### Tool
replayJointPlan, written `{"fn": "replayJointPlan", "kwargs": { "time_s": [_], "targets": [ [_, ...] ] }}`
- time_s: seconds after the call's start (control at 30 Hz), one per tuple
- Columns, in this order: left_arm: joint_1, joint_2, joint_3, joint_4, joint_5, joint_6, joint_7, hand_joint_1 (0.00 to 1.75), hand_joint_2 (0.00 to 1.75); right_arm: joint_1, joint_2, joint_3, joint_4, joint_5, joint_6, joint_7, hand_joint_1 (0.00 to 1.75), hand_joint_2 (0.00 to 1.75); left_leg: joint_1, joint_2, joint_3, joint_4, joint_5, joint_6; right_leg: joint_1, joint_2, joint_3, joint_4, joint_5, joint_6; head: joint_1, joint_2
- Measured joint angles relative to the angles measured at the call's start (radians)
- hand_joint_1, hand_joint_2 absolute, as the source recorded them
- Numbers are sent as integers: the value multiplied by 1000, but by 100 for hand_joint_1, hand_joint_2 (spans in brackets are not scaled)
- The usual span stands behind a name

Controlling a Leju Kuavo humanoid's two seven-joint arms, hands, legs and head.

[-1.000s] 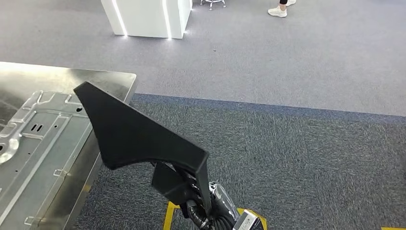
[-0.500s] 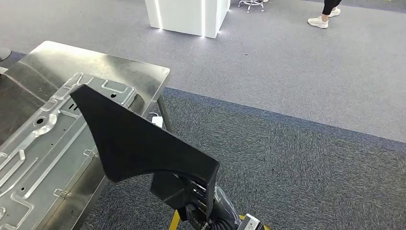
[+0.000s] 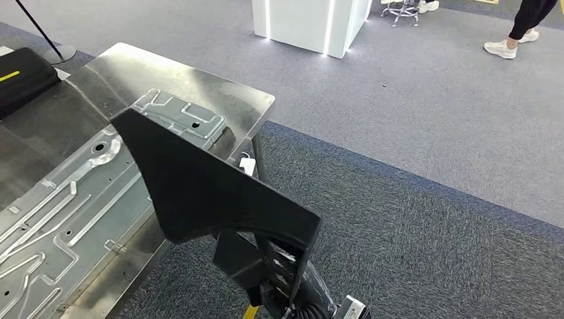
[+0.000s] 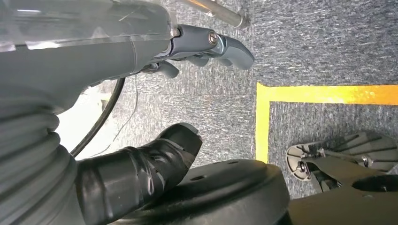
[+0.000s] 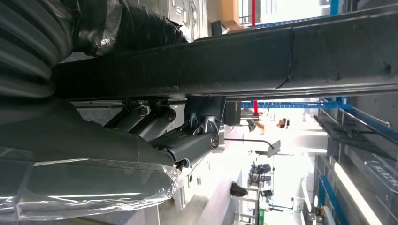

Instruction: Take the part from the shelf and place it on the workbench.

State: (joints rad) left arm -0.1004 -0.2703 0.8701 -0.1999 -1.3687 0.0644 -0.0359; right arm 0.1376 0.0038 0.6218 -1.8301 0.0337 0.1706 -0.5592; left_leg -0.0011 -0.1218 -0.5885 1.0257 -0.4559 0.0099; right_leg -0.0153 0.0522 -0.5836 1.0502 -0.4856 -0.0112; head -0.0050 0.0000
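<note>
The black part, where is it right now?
In the head view, the black part is held up by the right hand, just right of the metal workbench.

Layout: table left, open floor right, part held over the table's near right edge.
Stamped panel (image 3: 80, 199) lies flat on the table (image 3: 166, 73); a case (image 3: 23, 73) sits on the table's far left. Right hand (image 3: 266, 262) comes in from below and holds the part (image 3: 199, 186) above the panel's right side; fingers (image 5: 159, 126) under the part, thumb on the opposite face. Pedestal (image 3: 309, 23) stands on the floor (image 3: 432, 133) behind the table; a person's feet (image 3: 502, 48) far right of it.
</note>
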Motion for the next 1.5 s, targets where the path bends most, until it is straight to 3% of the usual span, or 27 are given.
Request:
{"fn": "replayJointPlan", "kwargs": {
  "time_s": [0.07, 0.13, 0.2, 0.23, 0.3, 0.37, 0.43, 0.5, 0.53, 0.6, 0.67, 0.73, 0.77, 0.8, 0.87, 0.93, 0.97, 1.03, 1.1, 1.17, 1.23, 1.27, 1.3, 1.33, 1.4, 1.47, 1.5],
  "targets": [
    [1, 0, 0, 0, -1, 0, 3, 0, 175, 2, 0, 0, -4, -2, -2, 0, 175, 175, 0, 37, -15, 37, -24, -11, -1, -23, 10, -9, 2, -12, -1, 0],
    [1, 1, 0, 0, -1, 0, 9, 0, 175, 7, 0, 0, -8, -3, -3, 0, 175, 175, -1, 90, -68, 148, -84, -20, 0, -50, 16, -14, 0, -20, -2, 0],
    [1, 1, 0, 0, -1, 1, 13, 0, 175, 12, -1, 0, -9, -4, -6, 0, 175, 175, 2, 106, -128, 263, -127, -26, 3, -80, 17, -14, -4, -22, -2, 0],
    [2, 2, 0, 0, -1, 1, 14, 0, 175, 13, -2, 0, -9, -5, -7, 0, 175, 175, 2, 109, -136, 277, -123, -27, 3, -94, 19, -14, -7, -22, -2, 0],
    [4, 2, 0, 0, -1, 2, 16, 0, 175, 13, -2, 0, -10, -5, -8, 0, 175, 175, 2, 122, -92, 191, -63, -24, 4, -118, 27, -14, -13, -20, -2, 0],
    [7, 3, 0, 0, -1, 3, 17, 0, 175, 14, -2, 0, -12, -5, -9, 0, 175, 175, -4, 161, -22, 56, -11, -13, 6, -137, 35, -14, -20, -14, -2, 0],
    [8, 3, 0, 0, -1, 3, 17, 0, 175, 14, -2, 0, -15, -6, -9, 0, 175, 175, -13, 180, 3, 0, 0, 1, 10, -152, 39, -14, -26, -4, -2, 0],
    [10, 2, 0, 0, 0, 4, 17, 0, 175, 14, -2, 0, -15, -7, -10, 2, 175, 175, -13, 159, 3, -6, 2, 13, 10, -165, 44, -16, -30, 7, -2, 0],
    [11, 2, 0, 0, 0, 4, 18, 0, 175, 14, -2, 0, -16, -7, -10, 4, 175, 175, -11, 149, 7, -12, 4, 19, 8, -155, 45, -11, -36, 12, -1, 0],
    [11, 0, 0, 0, 0, 3, 21, 0, 175, 17, -3, 0, -18, -10, -11, 6, 175, 175, -5, 130, 17, -22, 9, 30, 6, -108, 21, 49, -74, 19, 0, 0],
    [11, -3, 0, 0, 0, -1, 27, 0, 175, 24, -6, 0, -19, -13, -13, 12, 175, 175, -6, 109, 19, -22, 8, 36, 4, -66, -45, 177, -132, 19, 0, 0],
    [12, -5, 0, 0, 1, -6, 36, 0, 175, 32, -11, 0, -18, -17, -14, 21, 175, 175, -7, 82, 21, -20, 5, 38, 4, -56, -99, 262, -144, 17, 0, 0],
    [13, -6, 0, 0, 1, -9, 39, 0, 175, 34, -13, 0, -18, -19, -14, 24, 175, 175, -7, 68, 22, -17, 3, 38, 4, -53, -101, 251, -120, 16, 0, 0],
    [13, -7, 0, 0, 2, -11, 42, 0, 175, 35, -14, 0, -17, -21, -14, 25, 175, 175, -7, 53, 25, -15, 1, 37, 4, -46, -85, 201, -78, 13, 0, 0],
    [13, -11, 0, 0, 3, -15, 45, 0, 175, 35, -15, 0, -16, -22, -14, 28, 175, 175, -6, 28, 25, -7, -6, 33, 2, 2, -37, 70, -6, 8, 0, 0],
    [12, -13, 0, 0, 3, -16, 47, 0, 175, 38, -17, 0, -15, -23, -13, 29, 175, 175, -3, 5, 16, 0, -9, 25, 1, 42, -13, 4, 14, 7, 0, 0],
    [11, -14, 0, 0, 3, -17, 48, 0, 175, 39, -18, 0, -14, -24, -13, 30, 175, 175, -1, -8, 11, 0, -9, 19, 2, 42, -11, -1, 12, 7, -1, 0],
    [12, -14, 0, 0, 3, -17, 49, 0, 175, 37, -19, 0, -14, -25, -11, 30, 175, 175, 1, -19, 7, 1, -10, 7, 0, 17, -3, -10, 13, 1, -1, 0],
    [12, -14, 0, 0, 3, -17, 48, 0, 175, 31, -19, 0, -13, -25, -10, 31, 175, 175, -3, 22, -14, 50, -38, -3, -4, -12, 12, -25, 14, -8, -2, 0],
    [10, -12, 0, 0, 4, -14, 43, 0, 175, 27, -19, 0, -10, -26, -10, 36, 175, 175, -5, 79, -71, 164, -94, -10, -2, -45, 22, -30, 10, -14, -4, 0],
    [10, -10, 0, -1, 5, -12, 38, 0, 175, 25, -19, 0, -4, -27, -10, 42, 175, 175, -3, 99, -121, 254, -121, -16, 0, -78, 26, -29, 3, -17, -4, 0],
    [10, -9, 0, -1, 6, -11, 37, 0, 175, 25, -19, 0, -1, -29, -10, 45, 175, 175, -2, 104, -123, 253, -108, -18, 0, -93, 29, -29, 0, -16, -4, 0],
    [12, -8, 0, -1, 8, -10, 37, 0, 175, 24, -19, 0, 2, -31, -10, 46, 175, 175, 0, 110, -105, 215, -79, -19, 0, -106, 32, -28, -4, -14, -4, 0],
    [14, -8, 1, -1, 9, -10, 37, 0, 175, 23, -19, 0, 4, -33, -10, 48, 175, 175, 2, 124, -72, 151, -42, -20, 1, -117, 36, -27, -8, -12, -4, 0],
    [16, -8, 1, -1, 11, -7, 37, 0, 175, 19, -19, 0, 7, -35, -9, 48, 175, 175, -2, 165, -15, 37, 1, -12, 6, -135, 43, -25, -16, -3, -3, 0],
    [18, -8, 2, -1, 12, -2, 35, 0, 175, 15, -19, 0, 8, -35, -8, 49, 175, 175, -8, 179, -1, 2, 2, 3, 12, -150, 47, -25, -21, 6, -2, 0],
    [18, -9, 2, -1, 13, -1, 35, 0, 175, 13, -19, 0, 8, -35, -8, 49, 175, 175, -8, 167, -2, -1, 3, 10, 12, -158, 50, -26, -23, 11, -2, 0]
  ]
}}
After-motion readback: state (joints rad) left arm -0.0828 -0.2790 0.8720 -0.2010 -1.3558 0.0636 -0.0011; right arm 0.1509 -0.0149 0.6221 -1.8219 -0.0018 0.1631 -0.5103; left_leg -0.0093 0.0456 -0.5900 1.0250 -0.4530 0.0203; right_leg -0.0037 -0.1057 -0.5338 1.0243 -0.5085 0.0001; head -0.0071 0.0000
